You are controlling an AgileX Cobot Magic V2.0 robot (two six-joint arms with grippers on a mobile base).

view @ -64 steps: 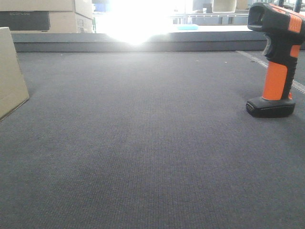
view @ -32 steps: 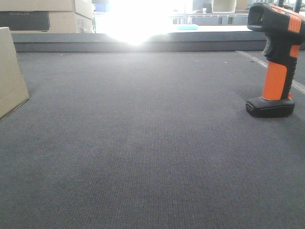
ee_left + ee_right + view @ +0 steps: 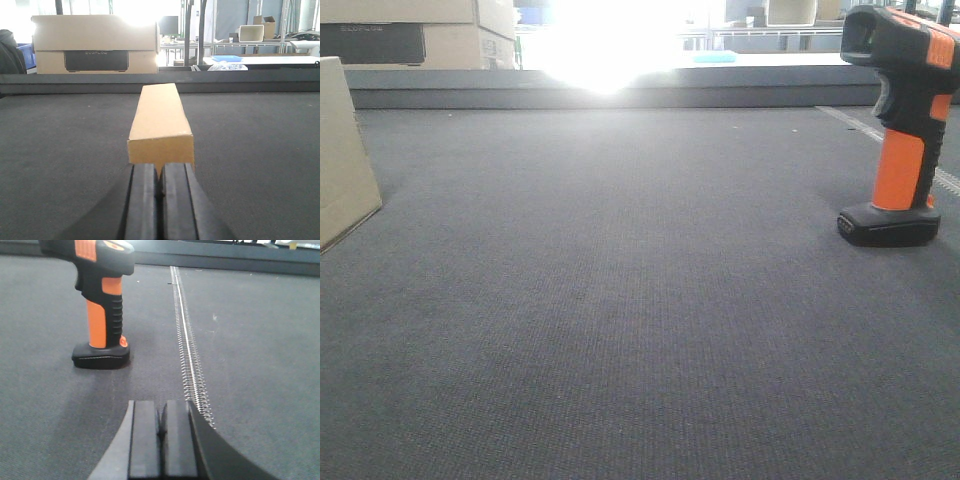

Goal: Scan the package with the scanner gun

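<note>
The package (image 3: pixel 160 120), a plain tan cardboard box, lies end-on just ahead of my left gripper (image 3: pixel 160 167), whose jaws are shut with nothing between them. Its edge also shows at the left in the front view, package (image 3: pixel 342 150). The scanner gun (image 3: pixel 903 120) stands upright on its flat black base at the right of the belt, black head with orange stripe, orange handle. In the right wrist view the scanner gun (image 3: pixel 102 305) is ahead and to the left of my right gripper (image 3: pixel 161 412), which is shut and empty.
Dark grey belt surface (image 3: pixel 640 300) covers the work area. A metal zipper seam (image 3: pixel 187 340) runs along the belt right of the scanner. Cardboard boxes with a dark panel (image 3: pixel 96 45) sit behind the belt's raised rear edge (image 3: pixel 620 95). Bright glare at the back.
The scanner gun appears shifted very slightly right in the front view; otherwise nothing has visibly changed.
</note>
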